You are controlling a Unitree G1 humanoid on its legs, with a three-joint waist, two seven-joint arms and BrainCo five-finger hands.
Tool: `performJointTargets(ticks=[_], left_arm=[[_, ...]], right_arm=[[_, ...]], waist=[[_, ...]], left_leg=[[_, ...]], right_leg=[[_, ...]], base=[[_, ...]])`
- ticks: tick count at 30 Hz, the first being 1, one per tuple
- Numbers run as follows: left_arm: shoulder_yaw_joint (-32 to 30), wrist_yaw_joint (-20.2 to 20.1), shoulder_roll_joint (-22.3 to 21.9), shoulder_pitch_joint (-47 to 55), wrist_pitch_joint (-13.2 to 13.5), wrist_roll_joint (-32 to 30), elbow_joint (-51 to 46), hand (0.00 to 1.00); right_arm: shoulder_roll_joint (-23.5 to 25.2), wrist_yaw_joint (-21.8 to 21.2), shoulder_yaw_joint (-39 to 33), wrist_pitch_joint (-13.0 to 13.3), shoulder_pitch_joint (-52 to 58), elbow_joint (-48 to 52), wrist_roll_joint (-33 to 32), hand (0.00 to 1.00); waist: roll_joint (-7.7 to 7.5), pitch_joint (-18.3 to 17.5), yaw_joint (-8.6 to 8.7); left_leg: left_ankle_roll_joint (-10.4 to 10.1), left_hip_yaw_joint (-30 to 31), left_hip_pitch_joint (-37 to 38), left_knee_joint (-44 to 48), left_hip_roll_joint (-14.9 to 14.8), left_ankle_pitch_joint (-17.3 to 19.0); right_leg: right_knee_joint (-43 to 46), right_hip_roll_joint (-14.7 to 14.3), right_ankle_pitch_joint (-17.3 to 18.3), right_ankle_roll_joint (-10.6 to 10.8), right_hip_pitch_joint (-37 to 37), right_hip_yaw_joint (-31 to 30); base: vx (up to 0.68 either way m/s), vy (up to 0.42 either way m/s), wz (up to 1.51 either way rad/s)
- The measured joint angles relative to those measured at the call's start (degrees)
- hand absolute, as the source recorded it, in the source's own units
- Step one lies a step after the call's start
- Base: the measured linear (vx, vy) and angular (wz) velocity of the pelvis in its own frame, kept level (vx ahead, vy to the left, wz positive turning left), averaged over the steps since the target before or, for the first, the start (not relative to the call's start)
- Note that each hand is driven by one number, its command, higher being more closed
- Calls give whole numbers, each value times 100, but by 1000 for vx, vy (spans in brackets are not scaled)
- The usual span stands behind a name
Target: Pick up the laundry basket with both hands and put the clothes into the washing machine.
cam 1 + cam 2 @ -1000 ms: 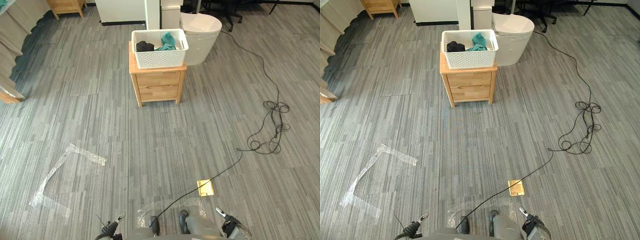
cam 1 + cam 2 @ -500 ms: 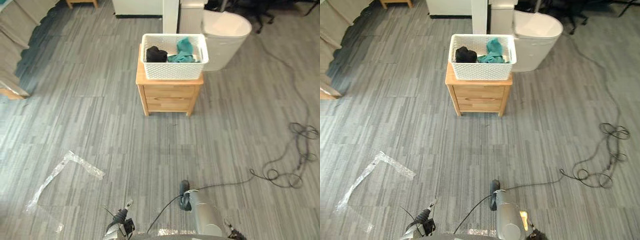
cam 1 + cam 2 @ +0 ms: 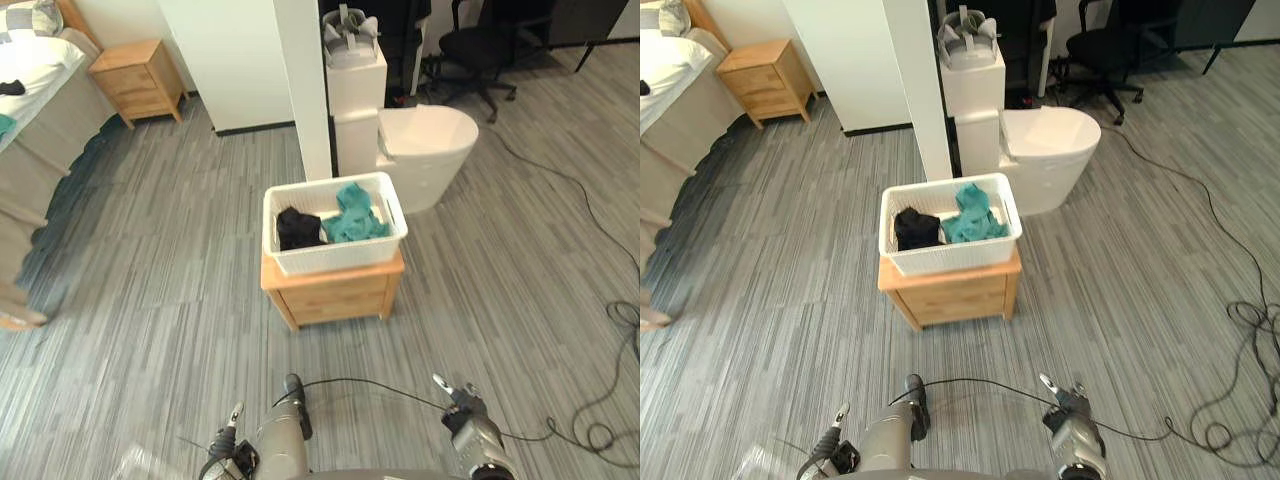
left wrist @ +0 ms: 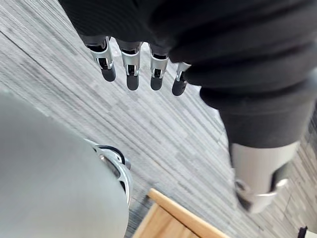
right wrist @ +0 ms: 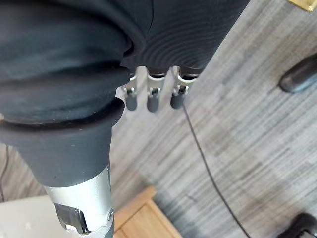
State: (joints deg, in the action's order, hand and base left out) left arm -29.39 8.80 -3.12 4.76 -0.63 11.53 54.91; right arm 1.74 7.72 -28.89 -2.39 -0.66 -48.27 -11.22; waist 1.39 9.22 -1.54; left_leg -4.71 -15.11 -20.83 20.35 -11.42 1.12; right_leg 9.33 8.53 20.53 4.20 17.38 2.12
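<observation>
A white lattice laundry basket (image 3: 333, 248) stands on a small wooden nightstand (image 3: 338, 295) in the middle of the grey plank floor, some way ahead of me. Inside the basket lie a black garment (image 3: 297, 228) and a teal garment (image 3: 356, 214). Just behind it, to the right, is a white rounded toilet-shaped fixture (image 3: 428, 152). My left hand (image 4: 132, 74) hangs over the floor with straight fingers and holds nothing. My right hand (image 5: 152, 96) hangs the same way, open and empty. Both hands are far from the basket.
A white pillar (image 3: 300, 90) rises behind the basket, beside stacked white boxes (image 3: 356, 95) with a headset on top. A second nightstand (image 3: 135, 78) and a bed (image 3: 25, 100) are at the far left. A black office chair (image 3: 480, 50) stands at the back right.
The whole picture has shifted with the camera: basket and nightstand now sit lower and nearer, and the back wall, bed and chair have come into view. The clothes lie as before.
</observation>
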Motion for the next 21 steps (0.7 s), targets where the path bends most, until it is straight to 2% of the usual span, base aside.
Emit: performJointTargets(ticks=[1,2,3,4,5,6,7,9,11,12,13,14,15,16,19,20,21], left_arm=[[-5,18,55,14,-16,-30,122,0],[46,22,228,9,-15,-94,203,0],[133,21,315,-27,-16,-113,264,0],[417,12,460,-153,-49,-127,427,0],[501,14,467,-162,-73,-132,435,0],[640,11,460,-175,-92,-148,438,0],[759,5,437,-209,-101,-235,436,0],[766,7,413,-267,-111,-300,423,0],[805,4,379,-388,-105,-321,427,0],[863,-4,363,-384,-62,-321,421,0],[858,-1,348,-381,-45,-322,419,0],[844,14,338,-356,-39,-339,413,0],[761,26,272,-321,-33,-343,392,0],[640,29,172,-316,-28,-353,400,0],[582,33,-88,-259,-16,-325,417,0],[559,29,-149,-257,-7,-322,415,0],[500,28,-150,-251,-9,-318,414,0]], right_arm=[[1,-1,-20,3,67,-46,26,0],[111,-8,-94,-2,147,-143,51,0],[128,-20,-186,1,166,-252,57,0],[231,-27,-321,-21,279,-493,58,0],[260,-34,-319,-32,323,-608,62,0],[307,-43,-297,-68,348,-779,67,0],[260,-56,-267,-57,370,-702,111,0],[242,-49,-248,-47,367,-659,127,0],[241,-47,-219,-40,370,-669,172,0],[257,-49,-213,-40,395,-721,170,0],[275,-48,-214,-43,413,-738,169,0],[330,-42,-209,-42,464,-782,171,0],[306,-41,-225,-42,489,-813,168,0],[209,-30,-197,-40,463,-862,170,0],[-69,-20,-173,-21,343,-865,164,0],[-91,-13,-190,-23,359,-872,147,0],[-93,-17,-183,-14,352,-865,18,0]], waist=[[-113,-127,11],[-388,-240,83],[-490,-235,101],[-562,-239,124],[-537,-218,151],[-494,-190,216],[-363,-158,236],[-319,-172,224],[-305,-163,256],[-364,-195,265],[-396,-216,274],[-513,-264,262],[-494,-297,249],[-333,-345,214],[80,-363,247],[140,-382,240],[128,-383,241]], left_leg=[[228,-42,-2,147,171,-207],[396,-213,175,99,433,-20],[468,-229,329,26,576,65],[588,-211,690,-102,725,245],[611,-174,875,-167,771,296],[622,-97,1270,-337,804,313],[621,-113,1781,-662,773,313],[619,-190,2123,-936,728,313],[453,-204,2545,-1268,651,415],[355,-212,2658,-1392,670,483],[304,-212,2704,-1444,685,518],[222,-142,2771,-1519,776,575],[152,-81,2817,-1546,768,616],[46,-53,2816,-1547,615,628],[-185,22,2761,-1656,368,513],[-342,76,2803,-1713,325,406],[-373,72,2885,-1797,328,260]], right_leg=[[478,210,-9,12,-157,-128],[1451,536,-206,123,-607,-308],[2119,624,-502,131,-866,-430],[3525,629,-1552,247,-1485,-607],[3970,621,-1584,342,-1692,-667],[4539,547,-1435,477,-2012,-645],[4635,606,-1218,408,-2400,-322],[4310,680,-1044,362,-2709,-4],[2811,561,-976,443,-2813,301],[1811,502,-1194,406,-2815,342],[1428,485,-1479,335,-2815,351],[1062,515,-2151,205,-2851,409],[1082,546,-1836,222,-2793,543],[880,406,-1721,181,-2661,650],[597,184,-1695,125,-2547,917],[536,147,-1656,64,-2437,1031],[488,106,-1653,59,-2334,1065]], base=[[637,435,-41],[652,436,-11],[800,492,22],[664,373,31],[754,370,43],[606,236,20],[563,205,7],[327,95,-7],[285,0,21],[282,-70,34],[284,-153,51],[308,-231,47],[360,-299,36],[281,-260,11],[232,-191,22],[176,-163,33],[150,-176,23]])
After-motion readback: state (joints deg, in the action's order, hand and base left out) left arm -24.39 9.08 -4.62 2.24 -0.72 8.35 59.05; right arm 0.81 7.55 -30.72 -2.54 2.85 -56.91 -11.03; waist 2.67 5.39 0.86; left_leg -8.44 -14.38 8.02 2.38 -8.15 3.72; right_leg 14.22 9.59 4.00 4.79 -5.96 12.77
